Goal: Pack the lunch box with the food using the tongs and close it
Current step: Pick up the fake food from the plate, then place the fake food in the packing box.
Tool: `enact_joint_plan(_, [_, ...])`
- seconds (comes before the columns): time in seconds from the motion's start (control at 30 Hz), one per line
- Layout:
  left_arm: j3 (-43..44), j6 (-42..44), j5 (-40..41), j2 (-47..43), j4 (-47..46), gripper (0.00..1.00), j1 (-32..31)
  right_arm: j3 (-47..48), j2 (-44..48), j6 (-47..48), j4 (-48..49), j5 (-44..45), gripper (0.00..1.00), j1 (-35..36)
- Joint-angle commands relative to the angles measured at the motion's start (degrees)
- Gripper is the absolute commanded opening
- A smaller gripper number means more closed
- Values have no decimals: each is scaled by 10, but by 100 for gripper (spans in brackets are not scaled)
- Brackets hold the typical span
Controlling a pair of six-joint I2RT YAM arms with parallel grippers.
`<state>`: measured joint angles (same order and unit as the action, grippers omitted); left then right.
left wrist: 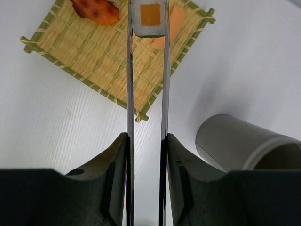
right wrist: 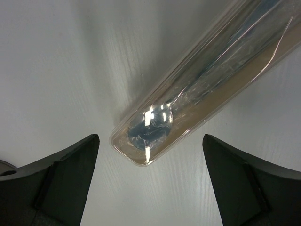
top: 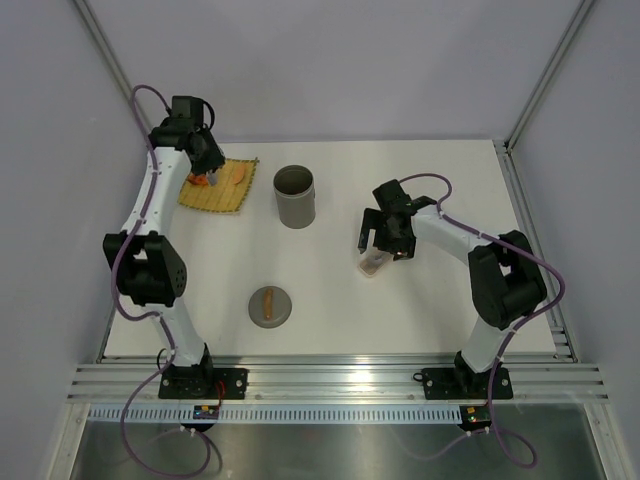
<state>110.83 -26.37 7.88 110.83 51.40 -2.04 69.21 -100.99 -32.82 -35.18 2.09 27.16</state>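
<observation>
My left gripper is shut on the silver tongs, one finger pressing each slim arm. The tong tips pinch a white piece of food with an orange centre above the yellow woven mat. A red-orange piece and a pale orange piece lie on the mat beside it. The grey lunch box stands open and upright right of the mat, and it also shows in the left wrist view. My right gripper hangs open over the table, holding nothing.
A clear oblong cutlery case with a spoon inside lies under the right gripper. A round grey lid with a brown handle rests at the front centre. Metal frame rails run along the right edge and the back corners.
</observation>
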Motion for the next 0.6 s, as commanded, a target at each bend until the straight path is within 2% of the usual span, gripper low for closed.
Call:
enact_joint_plan(0.0, [-33,31,-30,-97,-27,3,-13,4,33,7,5,4,99,7])
enact_joint_plan(0.13, [-55,91,-27,-167,-3,2,-73,2,37,-5,9,13,100,7])
enact_joint_plan(0.27, [-79,107,-38,-212,12,2,-140,1,42,-10,15,5,99,6])
enact_joint_plan(0.43, [-112,103,-89,-246,15,2,-178,-3,49,-6,8,6,99,7])
enact_joint_plan(0.57, [-122,93,-97,-243,2,2,-189,-8,57,-8,10,7,99,7])
